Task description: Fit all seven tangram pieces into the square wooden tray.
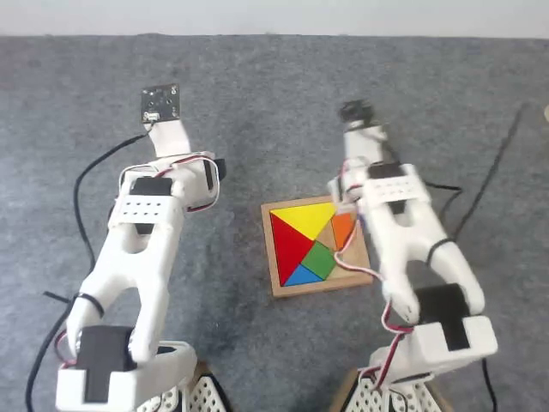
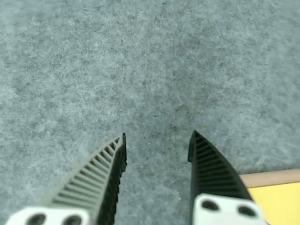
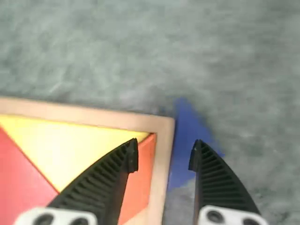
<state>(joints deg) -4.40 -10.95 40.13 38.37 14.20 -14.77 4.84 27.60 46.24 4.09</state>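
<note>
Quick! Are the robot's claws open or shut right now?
Left gripper: open, holding nothing.
Right gripper: open, holding nothing, over the tray rim by the blue piece.

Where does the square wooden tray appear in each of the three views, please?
High view: the tray lies between the two arms, partly under the right arm.
Left wrist view: the tray's corner shows beside one finger of the left hand.
Right wrist view: the tray's corner lies below the open right hand.
Shared landmark: the yellow piece in the tray.
</note>
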